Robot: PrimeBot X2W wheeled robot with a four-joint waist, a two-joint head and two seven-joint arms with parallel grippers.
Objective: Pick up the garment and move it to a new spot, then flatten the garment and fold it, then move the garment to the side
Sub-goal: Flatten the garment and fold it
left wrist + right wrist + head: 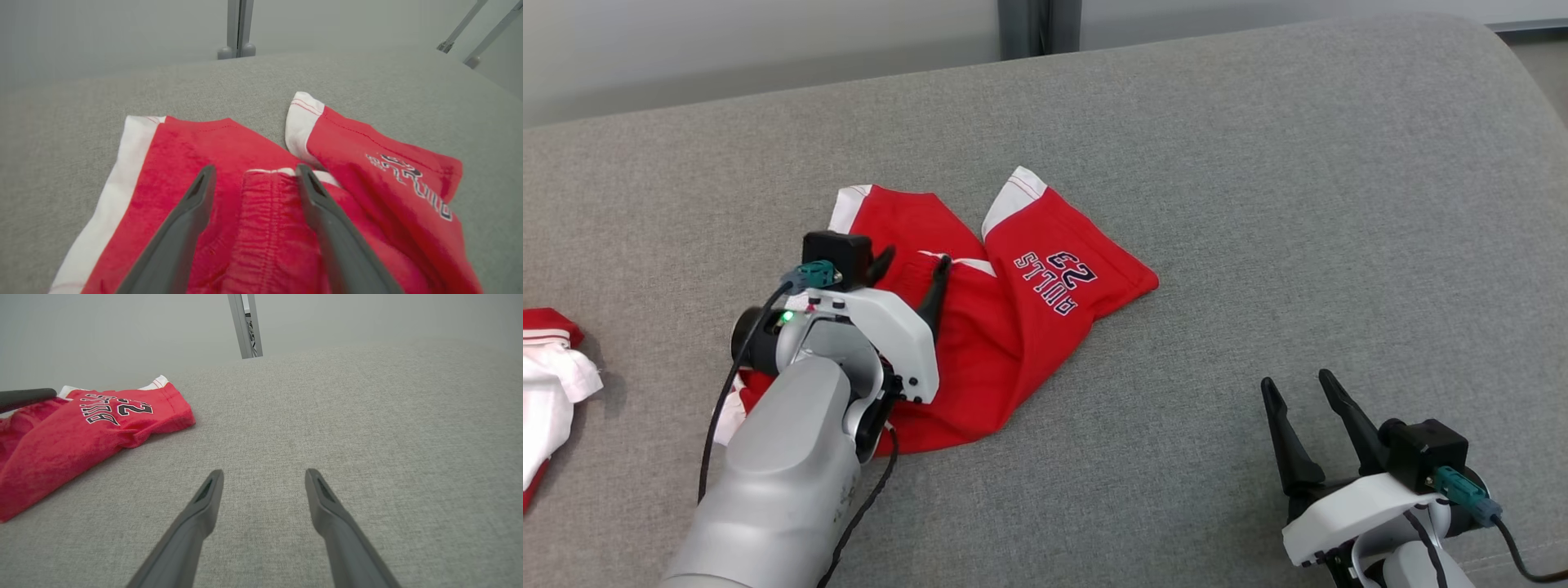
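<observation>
The garment [1013,327] is a pair of red shorts with white trim and "BULLS 23" lettering, lying crumpled on the grey cushion [1258,204]. My left gripper [913,265] hangs open just over its middle; in the left wrist view the gripper [253,173] straddles the gathered waistband [265,204] with nothing pinched. My right gripper [1298,388] stands open at the lower right, well clear of the shorts. In the right wrist view this gripper [263,475] hovers above bare cushion, with the garment [81,428] off to the left.
Another red and white cloth [547,367] lies at the left edge of the cushion. The cushion's far edge [1045,57] meets a pale wall with a grey post [1037,24]. Bare fabric spreads right of the shorts.
</observation>
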